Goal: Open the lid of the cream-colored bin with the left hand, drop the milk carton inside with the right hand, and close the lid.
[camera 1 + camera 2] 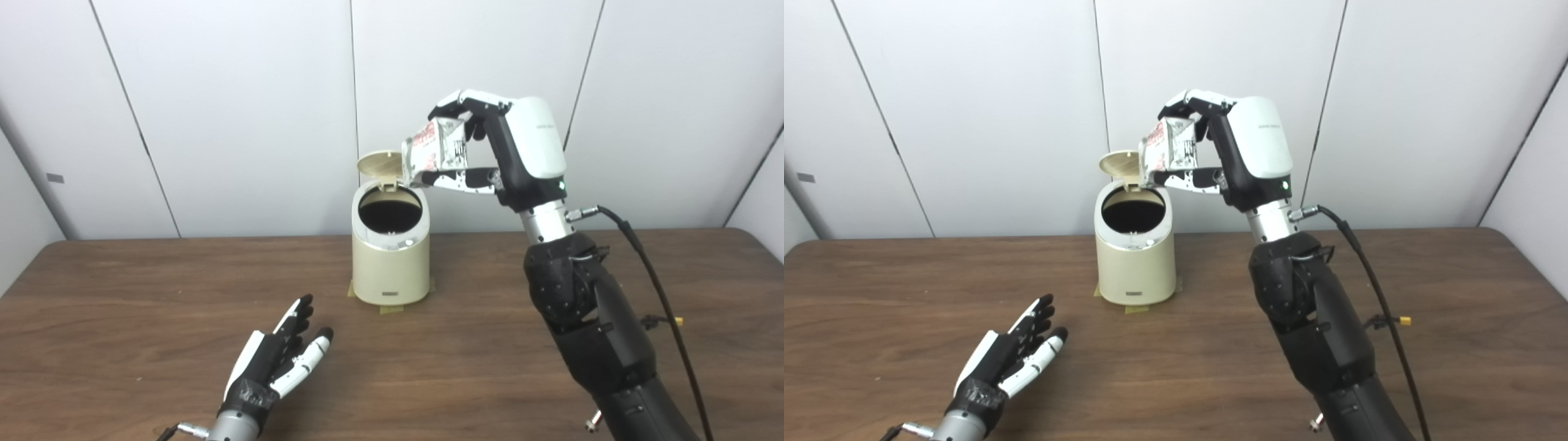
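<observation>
The bin [391,257] stands open, dark inside; the right hand [490,144] clasps the carton [436,153] just above it. Left hand [278,361] hovers empty, fingers spread.

Right hand [1213,153] holds milk carton [1168,147] above open cream bin [1135,257]

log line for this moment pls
lid: open | right hand: holds milk carton above, right of bin mouth | left hand: open, low over table | phase: pre-drop
</observation>
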`<state>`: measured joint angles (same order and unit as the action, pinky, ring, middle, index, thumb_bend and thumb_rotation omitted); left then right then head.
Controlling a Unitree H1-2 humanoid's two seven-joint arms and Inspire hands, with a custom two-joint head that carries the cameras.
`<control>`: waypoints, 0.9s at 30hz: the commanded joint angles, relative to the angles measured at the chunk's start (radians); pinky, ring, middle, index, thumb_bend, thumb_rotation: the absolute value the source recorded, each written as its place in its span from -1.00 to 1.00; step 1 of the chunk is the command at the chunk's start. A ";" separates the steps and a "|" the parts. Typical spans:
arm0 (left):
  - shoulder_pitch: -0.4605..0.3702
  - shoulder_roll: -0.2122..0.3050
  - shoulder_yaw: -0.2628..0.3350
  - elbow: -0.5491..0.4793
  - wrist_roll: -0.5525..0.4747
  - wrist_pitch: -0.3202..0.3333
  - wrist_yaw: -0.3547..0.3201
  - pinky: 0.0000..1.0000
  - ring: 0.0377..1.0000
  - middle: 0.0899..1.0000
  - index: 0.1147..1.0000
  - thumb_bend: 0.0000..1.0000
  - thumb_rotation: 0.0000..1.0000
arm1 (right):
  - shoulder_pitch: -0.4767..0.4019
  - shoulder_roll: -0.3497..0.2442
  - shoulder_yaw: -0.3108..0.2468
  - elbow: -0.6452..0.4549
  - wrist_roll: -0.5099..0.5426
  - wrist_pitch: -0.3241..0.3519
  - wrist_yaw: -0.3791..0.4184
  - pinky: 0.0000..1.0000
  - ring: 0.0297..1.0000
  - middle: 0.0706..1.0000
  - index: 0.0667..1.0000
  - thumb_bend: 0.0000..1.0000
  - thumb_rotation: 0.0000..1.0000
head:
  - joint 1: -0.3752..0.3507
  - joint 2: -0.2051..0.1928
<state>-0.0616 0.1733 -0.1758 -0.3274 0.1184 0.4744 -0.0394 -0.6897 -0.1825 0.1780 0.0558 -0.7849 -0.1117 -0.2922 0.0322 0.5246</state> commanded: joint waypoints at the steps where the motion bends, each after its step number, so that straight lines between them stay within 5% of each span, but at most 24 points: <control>1: -0.021 -0.005 0.012 -0.009 0.012 -0.026 -0.001 0.95 0.95 0.95 1.00 -0.23 0.09 | -0.072 0.012 0.003 -0.007 -0.005 -0.022 -0.022 -0.32 -0.28 -0.06 -0.03 -0.01 -1.00 | 0.001 0.001; 27: -0.018 -0.034 0.034 -0.024 0.039 -0.034 -0.018 0.97 0.95 0.94 1.00 -0.22 0.10 | -0.072 0.060 0.046 0.168 -0.001 -0.056 -0.046 -0.37 -0.27 -0.06 0.00 -0.01 -1.00 | 0.016 0.016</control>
<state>-0.0601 0.1381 -0.1398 -0.3184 0.1360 0.4673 -0.0537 -0.7119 -0.1196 0.2302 0.2458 -0.7920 -0.1360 -0.2983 0.0445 0.5369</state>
